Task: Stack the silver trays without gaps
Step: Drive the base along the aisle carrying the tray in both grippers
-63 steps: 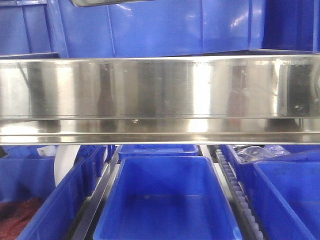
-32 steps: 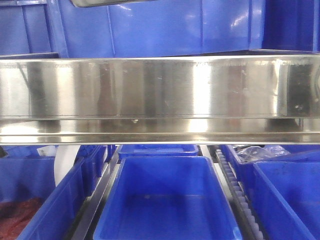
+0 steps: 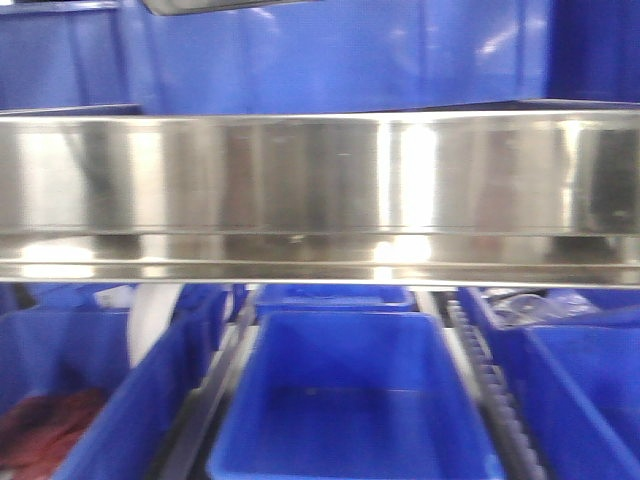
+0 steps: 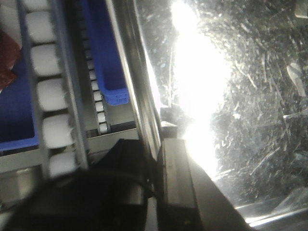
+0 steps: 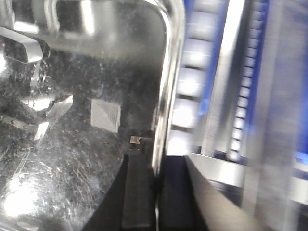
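Observation:
A silver tray fills both wrist views, its scratched shiny floor (image 4: pixel 255 96) glaring under the light. In the left wrist view my left gripper (image 4: pixel 156 156) is shut on the tray's thin rim (image 4: pixel 144 96), one finger inside and one outside. In the right wrist view my right gripper (image 5: pixel 156 180) is shut on the opposite rim (image 5: pixel 166 86) beside a rounded corner, with the tray floor (image 5: pixel 72 144) to its left. A sliver of the tray's shiny edge (image 3: pixel 210 5) shows at the top of the front view. Neither gripper shows in the front view.
A long brushed-steel shelf band (image 3: pixel 320 190) spans the front view. Below it stand blue bins (image 3: pixel 350 400), the left one (image 3: pixel 50 420) holding something dark red. Roller tracks (image 3: pixel 490 380) run between the bins. White rollers (image 4: pixel 48 62) lie beside the tray. More blue bins (image 3: pixel 350 60) stand above.
The front view has blurred, and the bins below the band now sit further right in the picture. The steel band's reflections have shifted too.

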`<state>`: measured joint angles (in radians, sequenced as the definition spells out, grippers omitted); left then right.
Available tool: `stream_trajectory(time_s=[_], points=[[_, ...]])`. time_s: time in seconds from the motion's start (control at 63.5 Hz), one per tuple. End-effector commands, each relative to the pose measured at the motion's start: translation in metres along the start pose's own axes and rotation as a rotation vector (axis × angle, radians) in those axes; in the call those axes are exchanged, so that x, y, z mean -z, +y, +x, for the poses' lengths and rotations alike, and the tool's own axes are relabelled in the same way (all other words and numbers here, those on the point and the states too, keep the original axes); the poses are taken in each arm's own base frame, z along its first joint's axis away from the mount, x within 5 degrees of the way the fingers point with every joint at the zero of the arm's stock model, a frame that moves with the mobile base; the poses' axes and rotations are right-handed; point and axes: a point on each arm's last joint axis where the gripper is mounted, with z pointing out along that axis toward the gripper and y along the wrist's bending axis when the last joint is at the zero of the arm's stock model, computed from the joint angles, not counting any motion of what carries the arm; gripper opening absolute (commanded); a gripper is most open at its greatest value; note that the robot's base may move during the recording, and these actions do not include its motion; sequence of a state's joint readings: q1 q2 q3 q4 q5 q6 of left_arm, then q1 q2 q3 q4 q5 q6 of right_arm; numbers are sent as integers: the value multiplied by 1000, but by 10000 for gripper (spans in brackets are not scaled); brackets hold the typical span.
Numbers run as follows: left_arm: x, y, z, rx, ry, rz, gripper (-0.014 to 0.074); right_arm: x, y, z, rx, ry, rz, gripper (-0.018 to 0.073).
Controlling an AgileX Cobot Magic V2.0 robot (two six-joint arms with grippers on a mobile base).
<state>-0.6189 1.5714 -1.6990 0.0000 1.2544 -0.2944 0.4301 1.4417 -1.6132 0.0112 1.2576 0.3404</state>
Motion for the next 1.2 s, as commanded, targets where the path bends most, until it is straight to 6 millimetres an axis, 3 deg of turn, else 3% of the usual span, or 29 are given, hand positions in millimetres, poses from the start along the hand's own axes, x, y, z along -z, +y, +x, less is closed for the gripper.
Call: stream_trajectory(time_s=[0.0, 1.182], points=[[19, -8, 7, -47, 10, 46, -48, 26, 4, 9, 17, 16, -49, 55], [19, -8, 7, -47, 10, 46, -48, 26, 4, 9, 17, 16, -49, 55]])
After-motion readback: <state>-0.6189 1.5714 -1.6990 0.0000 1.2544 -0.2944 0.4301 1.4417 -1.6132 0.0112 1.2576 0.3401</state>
